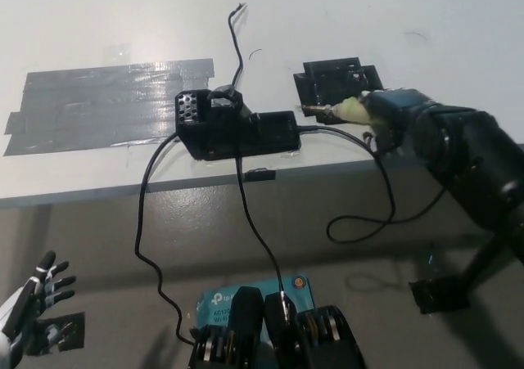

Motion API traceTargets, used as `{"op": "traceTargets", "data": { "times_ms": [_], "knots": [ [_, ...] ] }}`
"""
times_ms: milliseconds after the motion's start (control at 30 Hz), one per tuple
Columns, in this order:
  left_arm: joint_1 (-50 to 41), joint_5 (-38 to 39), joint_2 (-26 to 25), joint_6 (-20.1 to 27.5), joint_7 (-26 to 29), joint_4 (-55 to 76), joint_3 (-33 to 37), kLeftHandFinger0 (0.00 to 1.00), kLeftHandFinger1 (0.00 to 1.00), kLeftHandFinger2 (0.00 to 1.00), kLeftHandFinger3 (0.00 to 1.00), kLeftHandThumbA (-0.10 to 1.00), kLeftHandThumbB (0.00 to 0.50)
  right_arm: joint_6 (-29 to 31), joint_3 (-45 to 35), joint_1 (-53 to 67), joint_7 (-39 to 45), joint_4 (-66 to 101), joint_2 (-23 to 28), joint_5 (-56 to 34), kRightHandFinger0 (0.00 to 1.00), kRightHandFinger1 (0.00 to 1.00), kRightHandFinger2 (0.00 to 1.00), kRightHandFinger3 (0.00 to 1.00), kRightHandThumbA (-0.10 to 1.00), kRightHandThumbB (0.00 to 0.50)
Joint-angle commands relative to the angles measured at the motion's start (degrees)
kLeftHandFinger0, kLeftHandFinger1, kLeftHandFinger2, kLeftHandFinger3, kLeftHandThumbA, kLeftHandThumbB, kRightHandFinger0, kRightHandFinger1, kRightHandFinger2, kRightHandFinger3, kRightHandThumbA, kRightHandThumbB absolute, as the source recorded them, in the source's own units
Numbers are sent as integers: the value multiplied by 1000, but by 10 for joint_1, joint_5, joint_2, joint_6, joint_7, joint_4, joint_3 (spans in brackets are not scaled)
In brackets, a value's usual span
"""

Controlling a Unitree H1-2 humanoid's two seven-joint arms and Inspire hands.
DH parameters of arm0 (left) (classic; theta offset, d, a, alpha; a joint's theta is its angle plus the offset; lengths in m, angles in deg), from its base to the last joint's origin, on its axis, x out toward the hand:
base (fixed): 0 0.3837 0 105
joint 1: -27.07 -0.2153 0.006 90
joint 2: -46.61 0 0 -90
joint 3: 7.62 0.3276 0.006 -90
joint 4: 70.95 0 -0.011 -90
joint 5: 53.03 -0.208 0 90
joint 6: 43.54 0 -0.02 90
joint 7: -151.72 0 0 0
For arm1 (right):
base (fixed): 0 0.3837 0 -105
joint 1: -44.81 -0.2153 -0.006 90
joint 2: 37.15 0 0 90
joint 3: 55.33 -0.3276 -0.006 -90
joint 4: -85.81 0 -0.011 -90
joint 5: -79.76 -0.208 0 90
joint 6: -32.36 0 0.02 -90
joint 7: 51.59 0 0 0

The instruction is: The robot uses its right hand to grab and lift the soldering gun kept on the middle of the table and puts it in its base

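One right hand closed over soldering gun on table | left hand fingers spread, idle low

Soldering gun lies right of base.

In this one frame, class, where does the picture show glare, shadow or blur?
Head view: the grey tape patch throws back a pale sheen along its top; the white table looks washed out toward the far edge. The floor below the table edge lies in shadow. The right hand on the soldering gun is slightly soft; the left hand at lower left is sharper.
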Motion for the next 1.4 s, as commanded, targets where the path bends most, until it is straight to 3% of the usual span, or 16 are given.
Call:
{"op": "traceTargets", "data": {
  "times_ms": [0, 633, 700, 733, 800, 833, 900, 933, 1000, 1100, 1133, 1167, 1200, 1267, 1300, 1367],
  "knots": [
    [12, 10, -21, -8, -4, 18, -4, 885, 937, 970, 1000, 1000, 161, 16, -4, -17, -4, -13, 6, 11, 1000, 1000, 1000, 1000, 348, 338],
    [32, 7, -26, -8, -22, 23, 10, 886, 956, 999, 1000, 1000, 193, 15, -15, 16, -2, -58, 24, 6, 1000, 1000, 1000, 1000, 262, 357],
    [34, 7, -26, -8, -29, 21, 11, 871, 957, 1000, 1000, 1000, 194, 10, -43, 23, 14, -55, 15, -30, 1000, 1000, 1000, 1000, 117, 336],
    [37, 5, -27, -8, -32, 22, 13, 870, 959, 1000, 1000, 1000, 208, 3, -48, 25, 18, -53, 12, -33, 793, 784, 886, 1000, 101, 343],
    [38, 3, -31, -8, -36, 24, 18, 880, 973, 1000, 1000, 1000, 208, -4, -53, 27, 23, -59, 5, -33, 767, 836, 1000, 1000, 87, 358],
    [39, 5, -32, -8, -40, 22, 18, 900, 991, 1000, 1000, 1000, 206, -10, -50, 28, 27, -59, 2, -26, 862, 1000, 1000, 1000, 89, 359],
    [41, 4, -35, -8, -51, 23, 21, 926, 1000, 1000, 1000, 1000, 197, -21, -49, 27, 34, -75, -4, -23, 423, 553, 922, 1000, 22, 371],
    [43, 4, -37, -8, -54, 22, 22, 937, 1000, 1000, 1000, 1000, 205, -37, -45, 27, 38, -77, -6, -16, 236, 331, 694, 1000, -9, 344],
    [44, 6, -40, -8, -60, 21, 25, 975, 1000, 1000, 1000, 1000, 212, -70, -20, 24, 49, -83, -6, 15, 49, 130, 508, 1000, -86, 293],
    [44, 4, -44, -8, -67, 24, 26, 1000, 1000, 1000, 1000, 1000, 213, -92, 10, 18, 62, -102, -5, 41, 0, 31, 389, 1000, -100, 230],
    [44, 5, -44, -8, -71, 23, 27, 1000, 1000, 1000, 1000, 1000, 231, -87, 27, 13, 57, -130, -7, 55, 0, 0, 538, 1000, -100, 183],
    [45, 4, -46, -8, -76, 23, 30, 1000, 1000, 1000, 1000, 1000, 227, -77, 56, 8, 43, -155, -7, 81, 0, 0, 279, 889, -100, 196],
    [46, 1, -48, -6, -79, 23, 32, 1000, 1000, 1000, 1000, 1000, 221, -87, 66, 10, 52, -146, -4, 84, 0, 12, 181, 619, -100, 309],
    [46, -2, -52, -1, -85, 22, 37, 1000, 1000, 1000, 1000, 1000, 211, -98, 90, 17, 79, -110, 11, 95, 0, 118, 194, 449, -100, 353],
    [48, 0, -55, 0, -91, 21, 38, 1000, 1000, 1000, 1000, 1000, 216, -103, 105, 18, 87, -110, 13, 106, 0, 112, 188, 758, -100, 306],
    [49, 0, -56, 2, -95, 20, 39, 1000, 1000, 1000, 1000, 1000, 224, -112, 116, 20, 75, -110, 13, 115, 0, 192, 248, 1000, -90, 211]
  ]
}}
